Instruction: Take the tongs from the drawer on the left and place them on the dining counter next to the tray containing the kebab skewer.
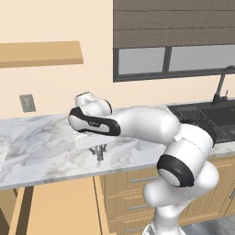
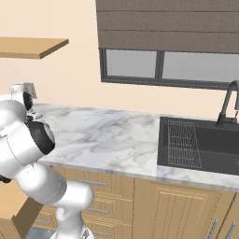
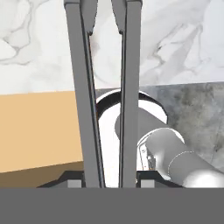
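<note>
- Nearest, the white arm rises from the base and reaches left over the front edge of the desk, a white marble worktop with grey veins.
- The hand points down just above the marble near that front edge; its fingers are closed on the tongs.
- In the hand view the tongs' two long grey arms run upward side by side from between the finger tips, with a narrow gap between them; their tapered tips lie over the marble.
- Below the front edge stand light-wood cabinets, among them a drawer with a slim silver bar handle, its front shut flush with the others.
- Towards the desk's right end a dark sink is set into the top, with a wire rack inside it at its left side and a dark tap at its far edge.
- Behind the desk the wall is pale peach, with a grey socket plate above the far edge on the left.
- Higher up hang a wooden shelf on the left and a window under a brown blind.
</note>
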